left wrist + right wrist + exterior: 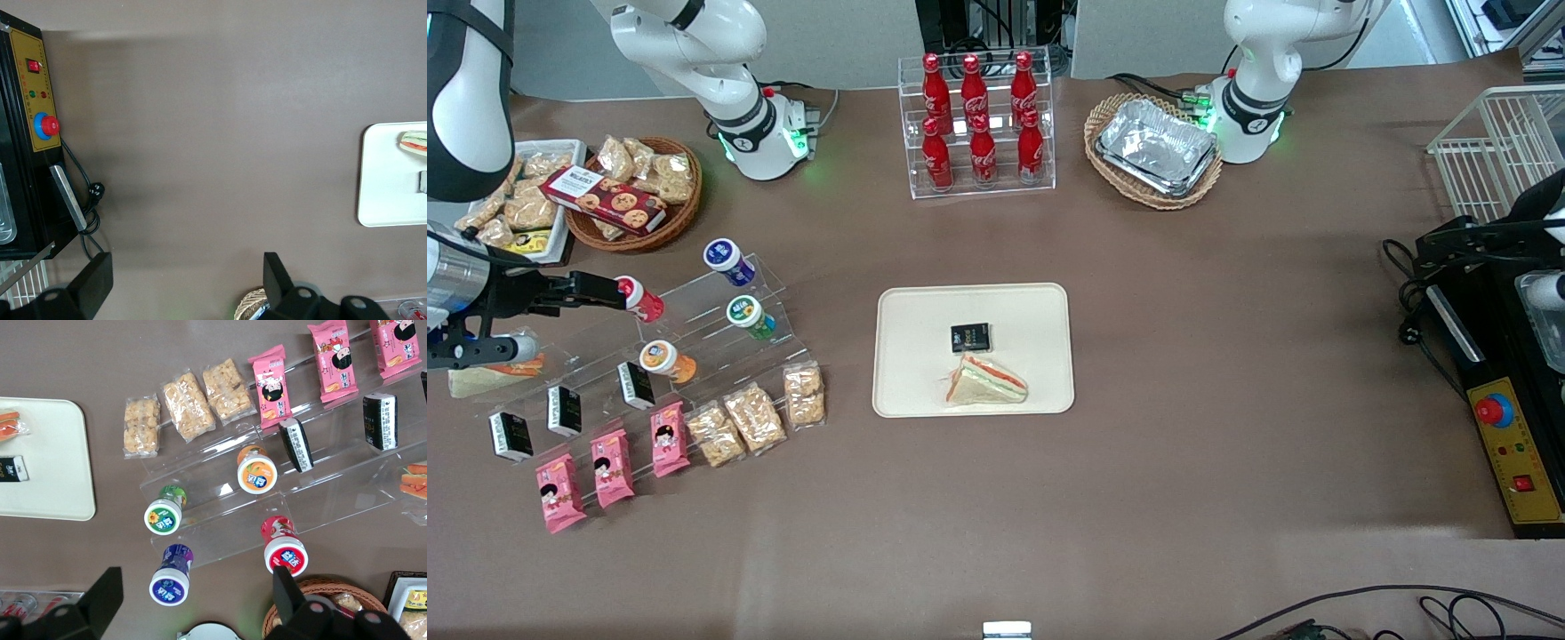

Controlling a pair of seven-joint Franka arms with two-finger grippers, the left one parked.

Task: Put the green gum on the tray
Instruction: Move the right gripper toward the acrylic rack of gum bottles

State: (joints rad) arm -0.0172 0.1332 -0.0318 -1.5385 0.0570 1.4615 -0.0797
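Green gum [751, 316] sits upright on the clear acrylic step rack [694, 338], between the blue canister [727, 260] and the orange canister [665, 361]. Tray [907, 391] lies mid-tabletop, toward the parked arm's end from the rack, carrying a sandwich [985, 380] and a dark packet [970, 337].

Gripper [193, 597] hovers above the rack near the red canister [640, 299], fingers spread, empty. Gum lies from it toward the tray. Gripper points nearly straight down, wrist camera looking down.

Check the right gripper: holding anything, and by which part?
Nothing held. The gripper is open, hovering above the clear stepped display rack; the green gum sits untouched on the rack, the tray without it.
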